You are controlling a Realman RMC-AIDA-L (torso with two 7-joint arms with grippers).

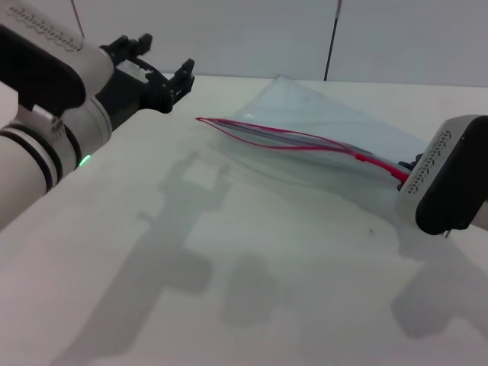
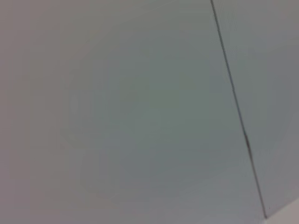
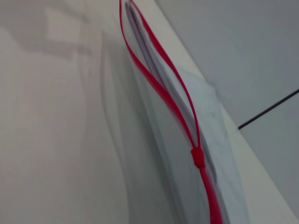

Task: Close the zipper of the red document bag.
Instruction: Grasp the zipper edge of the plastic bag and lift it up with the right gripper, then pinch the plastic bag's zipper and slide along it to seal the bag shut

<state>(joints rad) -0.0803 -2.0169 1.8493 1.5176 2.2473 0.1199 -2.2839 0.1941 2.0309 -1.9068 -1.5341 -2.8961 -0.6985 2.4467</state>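
A broad white table fills most of the head view, its surface matte and evenly lit. Soft grey shadows spread across the lower centre and lower right of the frame, cast by light coming from above. Along the top runs a pale grey-white wall of flat panels, split by a thin dark vertical seam at upper right and a fainter one at upper left. The same seam crosses the right side of the left wrist view as a slanting dark line
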